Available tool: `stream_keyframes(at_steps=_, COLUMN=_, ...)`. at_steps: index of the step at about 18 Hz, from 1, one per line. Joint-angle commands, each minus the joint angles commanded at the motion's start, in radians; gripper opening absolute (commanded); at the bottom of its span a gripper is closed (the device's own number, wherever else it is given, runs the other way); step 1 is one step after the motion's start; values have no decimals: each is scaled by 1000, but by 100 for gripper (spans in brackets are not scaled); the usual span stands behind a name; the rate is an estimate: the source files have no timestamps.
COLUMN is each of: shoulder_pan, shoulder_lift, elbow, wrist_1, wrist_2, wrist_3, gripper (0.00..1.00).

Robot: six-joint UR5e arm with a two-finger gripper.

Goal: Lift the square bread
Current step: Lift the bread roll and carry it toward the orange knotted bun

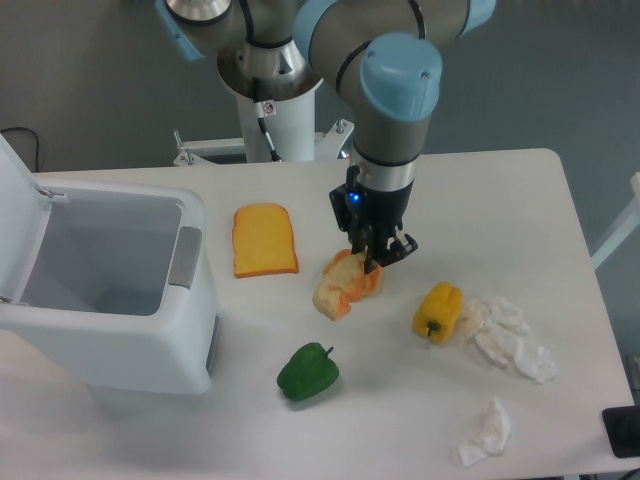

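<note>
The gripper [372, 257] points straight down over the middle of the table [500, 200], black fingers clamped on the upper end of the square bread [336, 292]. The bread hangs tilted from the fingertips, pale cream side facing down and to the left, orange-brown crust along its right edge. It appears lifted off the tabletop, though from this angle I cannot tell whether its lower end touches the surface. Right behind it, an orange shape peeks out at the fingertips, which may be the round bun [368, 278]; mostly hidden, so hard to say.

Above the gripper, a blue light glows on the wrist, and the grey arm [392, 120] with its light blue joint caps rises to the base at the back edge.

To the left, the flat orange toast slice [264, 240] lies on the table, apart from the bread. Below it, toward the front, the green pepper [308, 372] sits alone, well clear of the gripper. To the right, the yellow pepper [438, 311] rests just beside a heap of crumpled white tissue [508, 338], with another scrap of tissue [486, 434] near the front edge. On the far left stands the white bin [110, 290], lid up.
</note>
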Motion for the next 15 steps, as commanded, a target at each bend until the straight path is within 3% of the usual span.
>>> stream_keyframes(at_steps=15, shoulder_pan=3, shoulder_lift=0, elbow=14, wrist_1=-9, wrist_2=-17, wrist_3=2, gripper=31)
